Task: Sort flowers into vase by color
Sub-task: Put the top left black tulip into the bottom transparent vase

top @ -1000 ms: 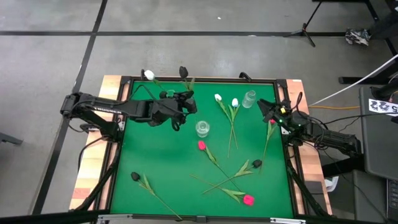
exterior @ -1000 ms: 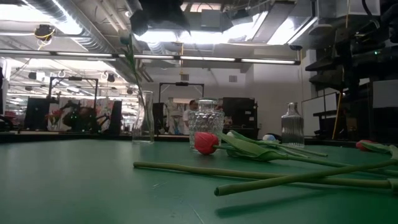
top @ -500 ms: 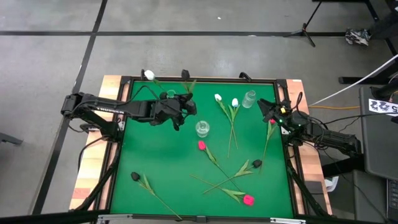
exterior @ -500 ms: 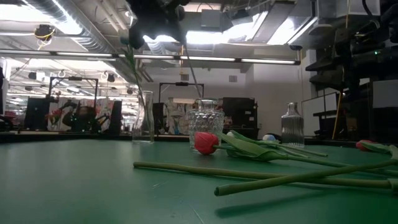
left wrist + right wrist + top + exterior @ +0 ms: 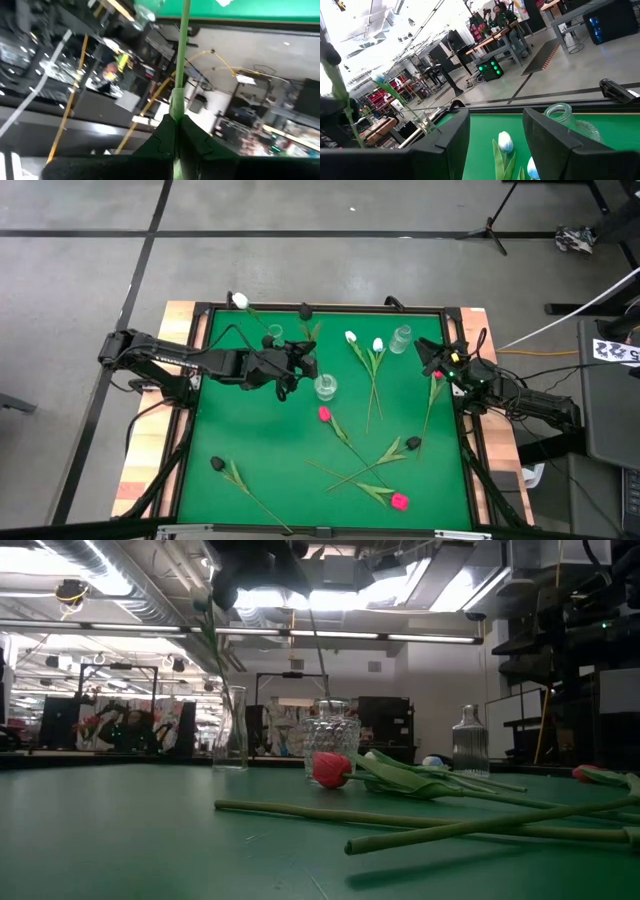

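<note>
left pincer clenched on black tulip stem, over round vase mid-worktop. right pincer released, parked at right edge. stems look light, floppy, so grab low near leaves.

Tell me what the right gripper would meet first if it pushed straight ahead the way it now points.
Probably nothing on the mat: it points level and would pass above the two white tulips, though in the wrist view they sit between the right gripper's open fingers. The ribbed glass bottle stands just off that line. Depth is uncertain.
</note>
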